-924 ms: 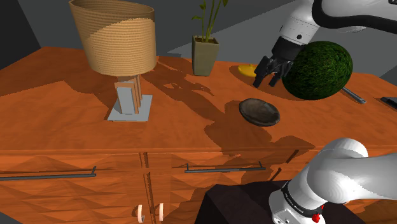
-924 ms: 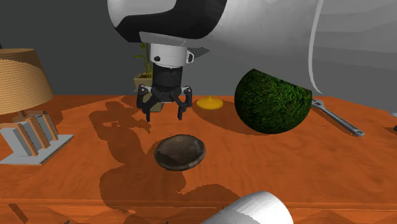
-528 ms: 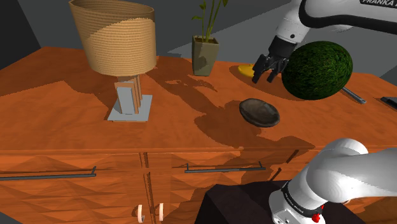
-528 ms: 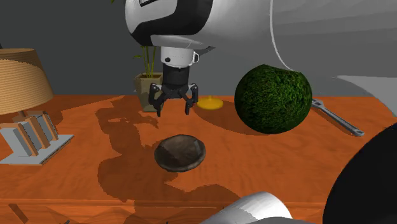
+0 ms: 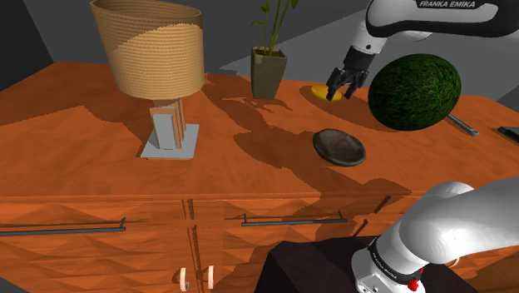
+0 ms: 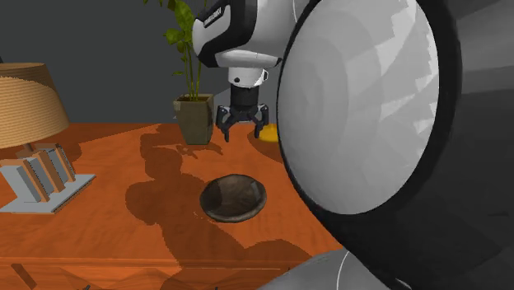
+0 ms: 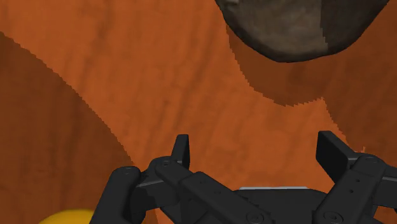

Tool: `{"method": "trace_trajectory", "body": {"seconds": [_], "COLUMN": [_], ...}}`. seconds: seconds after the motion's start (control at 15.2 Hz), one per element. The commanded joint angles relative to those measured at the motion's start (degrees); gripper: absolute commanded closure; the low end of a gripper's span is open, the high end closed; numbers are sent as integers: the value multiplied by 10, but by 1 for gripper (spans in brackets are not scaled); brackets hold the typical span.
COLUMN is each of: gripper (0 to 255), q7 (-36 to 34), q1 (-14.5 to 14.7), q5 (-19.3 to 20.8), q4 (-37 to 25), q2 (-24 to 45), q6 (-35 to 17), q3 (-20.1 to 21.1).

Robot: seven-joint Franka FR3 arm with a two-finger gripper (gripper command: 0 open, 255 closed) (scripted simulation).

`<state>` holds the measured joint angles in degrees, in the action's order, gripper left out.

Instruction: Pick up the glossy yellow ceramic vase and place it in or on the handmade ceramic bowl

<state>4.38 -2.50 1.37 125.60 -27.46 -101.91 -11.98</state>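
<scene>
Over the table's (image 5: 83,125) far side: the gripper (image 5: 341,93) hangs low, fingers spread wide, nothing between them.
Vase: a low yellow form (image 5: 318,90) resting on the table between the plant pot (image 5: 268,75) and the green ball (image 5: 414,91). It sits just beside the gripper, toward the shoulder view's left.
Bowl: dark, shallow and empty (image 5: 339,146), nearer the stand and well apart from the vase.
Key relation: in the wrist view the vase (image 7: 70,216) lies outside the finger span, by one finger's base, on the side away from the bowl (image 7: 292,28).
Vase axis: it appears wider than tall, though its exact shape cannot be told.
Next move (judged): a short sideways shift to centre the span over the vase, then a descent.
Hazard (judged): the ball stands near the gripper's other side.
</scene>
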Motion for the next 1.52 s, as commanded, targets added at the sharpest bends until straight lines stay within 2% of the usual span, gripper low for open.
{"method": "trace_trajectory", "body": {"seconds": [0.0, 0.33, 0.73, 1.06, 1.32, 1.45], "gripper": [0, 0, 0, 0, 0, 0], "q7": [18, 64, 121, 168, 201, 202], "q1": [-4, -11, -26, -50, -81, -81], "q5": [6, 10, -5, -33, -60, -60], "q4": [-24, -99, -212, -332, -450, -436], "q2": [34, 128, 249, 360, 456, 456], "q6": [-11, -32, -42, -33, -11, -26], "q3": [-14, -47, -82, -102, -110, -108]}}
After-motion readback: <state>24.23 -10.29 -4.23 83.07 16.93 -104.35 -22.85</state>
